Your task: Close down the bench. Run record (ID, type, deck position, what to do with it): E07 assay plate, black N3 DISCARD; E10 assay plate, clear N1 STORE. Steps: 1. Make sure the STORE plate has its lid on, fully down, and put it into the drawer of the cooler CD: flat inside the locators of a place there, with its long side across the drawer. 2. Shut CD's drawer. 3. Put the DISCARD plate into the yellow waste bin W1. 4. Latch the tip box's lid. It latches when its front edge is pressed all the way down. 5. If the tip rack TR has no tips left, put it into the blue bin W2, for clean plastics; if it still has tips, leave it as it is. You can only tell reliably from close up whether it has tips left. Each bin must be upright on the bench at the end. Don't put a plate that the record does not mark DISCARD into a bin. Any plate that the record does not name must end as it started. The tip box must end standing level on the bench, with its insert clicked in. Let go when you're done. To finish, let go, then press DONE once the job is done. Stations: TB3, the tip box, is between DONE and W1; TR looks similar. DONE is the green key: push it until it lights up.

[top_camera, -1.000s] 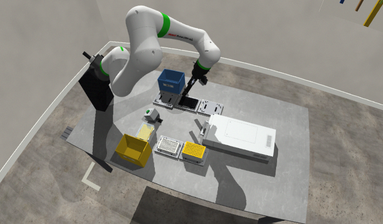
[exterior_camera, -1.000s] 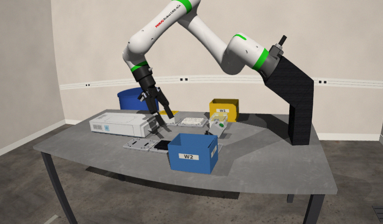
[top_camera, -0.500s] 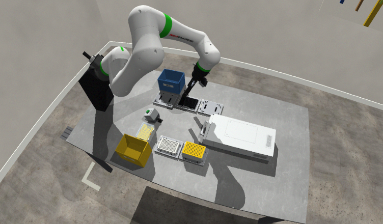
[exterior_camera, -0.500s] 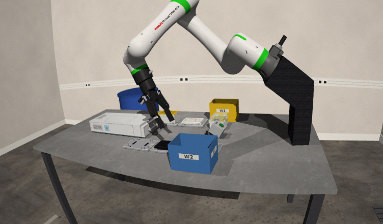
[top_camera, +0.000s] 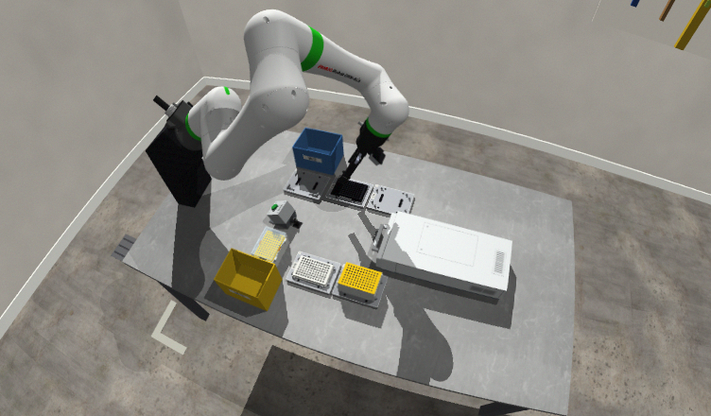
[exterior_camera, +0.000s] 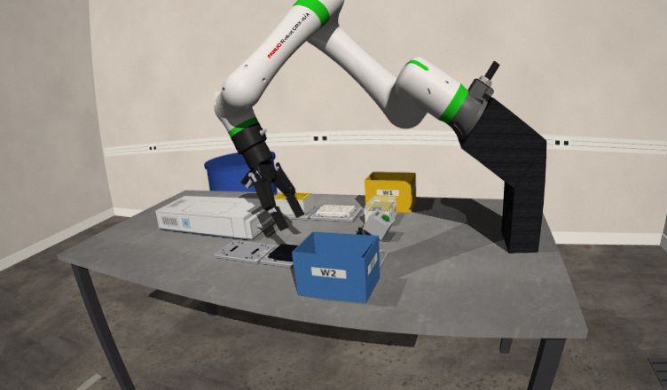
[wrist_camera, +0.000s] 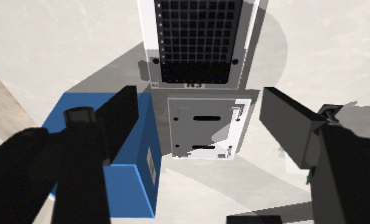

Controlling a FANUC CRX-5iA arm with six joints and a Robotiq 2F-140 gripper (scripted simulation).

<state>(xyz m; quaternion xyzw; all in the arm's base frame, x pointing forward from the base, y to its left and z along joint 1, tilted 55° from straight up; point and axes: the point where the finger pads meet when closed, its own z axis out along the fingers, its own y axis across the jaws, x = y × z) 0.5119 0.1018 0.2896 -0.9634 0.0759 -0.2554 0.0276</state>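
The hand point(exterior_camera: 277, 209) hangs wide and empty over the black plate point(top_camera: 349, 189) at frame centre, fingers spread to straddle it.

A laboratory bench in a plain, bare-walled room. The grey tabletop point(top_camera: 528, 331) carries well plates seated in metal deck locators: a black assay plate point(top_camera: 349, 190) near the far edge and a clear one point(top_camera: 310, 269) toward the near edge. Beside that sits a yellow tip rack point(top_camera: 358, 279), and a white benchtop cooler point(top_camera: 451, 253) stands toward the right edge. 2 labelled waste bins, yellow W1 point(exterior_camera: 388, 190) and blue W2 point(exterior_camera: 333, 269), complete it.
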